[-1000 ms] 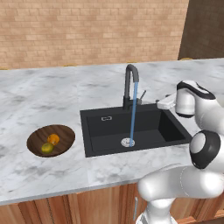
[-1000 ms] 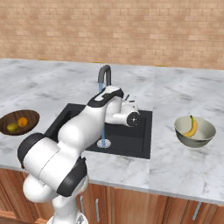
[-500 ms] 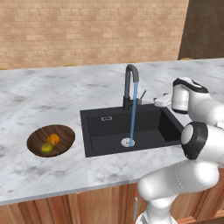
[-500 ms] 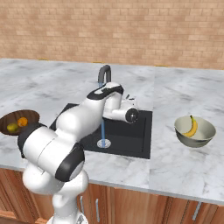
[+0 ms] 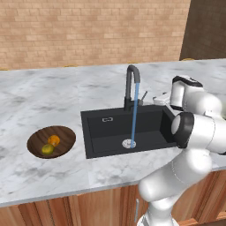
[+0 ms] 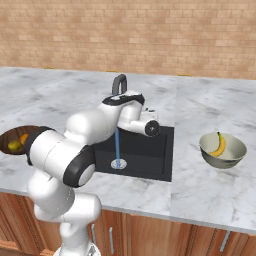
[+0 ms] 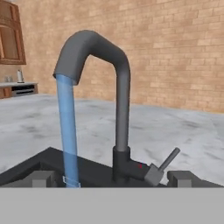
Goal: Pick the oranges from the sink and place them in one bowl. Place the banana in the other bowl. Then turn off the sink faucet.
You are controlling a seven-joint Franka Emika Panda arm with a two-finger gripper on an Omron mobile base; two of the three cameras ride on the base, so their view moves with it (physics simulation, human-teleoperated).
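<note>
The sink faucet (image 5: 130, 84) stands behind the black sink (image 5: 106, 132) with a blue stream running from its spout to the drain. My gripper (image 5: 160, 100) hovers just right of the faucet's thin side lever (image 5: 143, 96), open and holding nothing. In the hand view the fingertips (image 7: 41, 178) stand wide apart, framing the faucet (image 7: 119, 87) and its lever (image 7: 168, 159) close ahead. The oranges (image 5: 54, 140) lie together in the dark wooden bowl (image 5: 65, 133) on the left. The banana (image 6: 218, 145) rests in the pale grey bowl (image 6: 221, 160) on the right.
White-grey marble counter (image 5: 53, 97) surrounds the sink, and a brick wall (image 5: 88, 31) runs along its back. My arm's elbow (image 5: 194, 130) juts over the counter's front right corner near the basin.
The hand has edged slightly left toward the faucet lever, and the elbow has swung forward. The jaws stay open. The water keeps running.
</note>
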